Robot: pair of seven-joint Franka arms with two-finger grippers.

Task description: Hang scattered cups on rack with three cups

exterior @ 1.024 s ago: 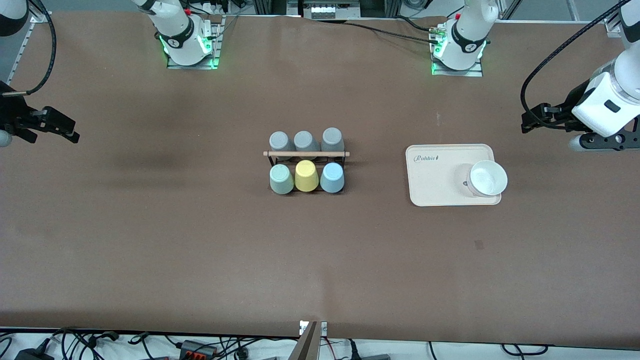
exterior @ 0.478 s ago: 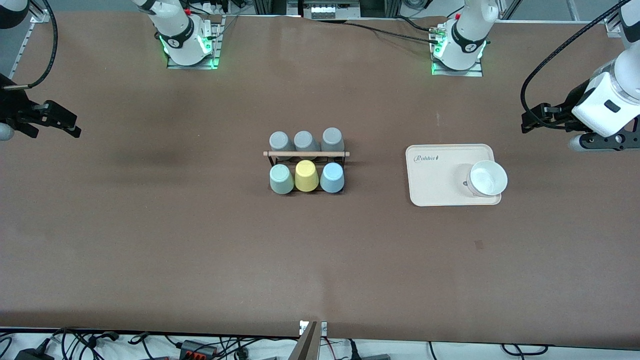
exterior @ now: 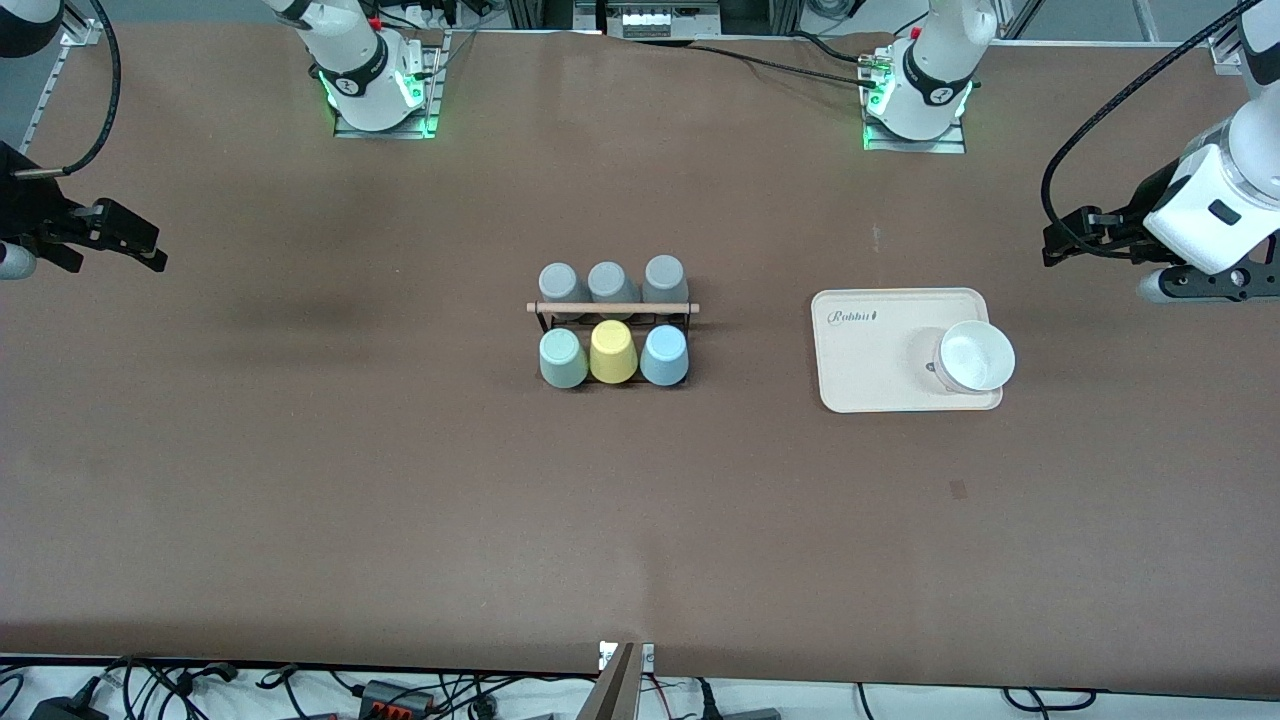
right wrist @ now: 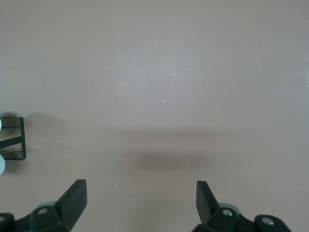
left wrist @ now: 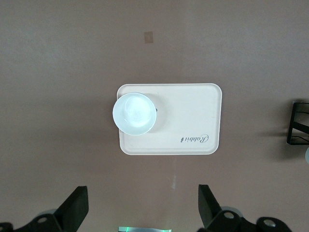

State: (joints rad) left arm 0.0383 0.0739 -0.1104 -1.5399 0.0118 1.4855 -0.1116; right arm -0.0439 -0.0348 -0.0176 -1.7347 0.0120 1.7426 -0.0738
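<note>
The black wire rack [exterior: 612, 308] with a wooden dowel stands mid-table. Upside down on its pegs nearer the front camera sit the sage green cup [exterior: 563, 358], a yellow cup [exterior: 612, 352] and the pale blue cup [exterior: 664, 355]. Three grey cups [exterior: 610, 281] fill the farther row. My right gripper [exterior: 150, 250] hovers open and empty over bare table at the right arm's end, its fingers [right wrist: 72, 198] wide apart. My left gripper [exterior: 1055, 243] hovers open and empty at the left arm's end, beside the tray, fingers [left wrist: 77, 205] wide apart.
A cream rectangular tray [exterior: 870, 340] lies between the rack and the left gripper, with a white bowl [exterior: 975, 357] on it; both show in the left wrist view, tray [left wrist: 193, 111] and bowl [left wrist: 134, 113]. The rack's end shows in the right wrist view [right wrist: 14, 137].
My right gripper has shifted slightly toward the robots' bases at its end of the table. The left arm, cups and tray have not moved.
</note>
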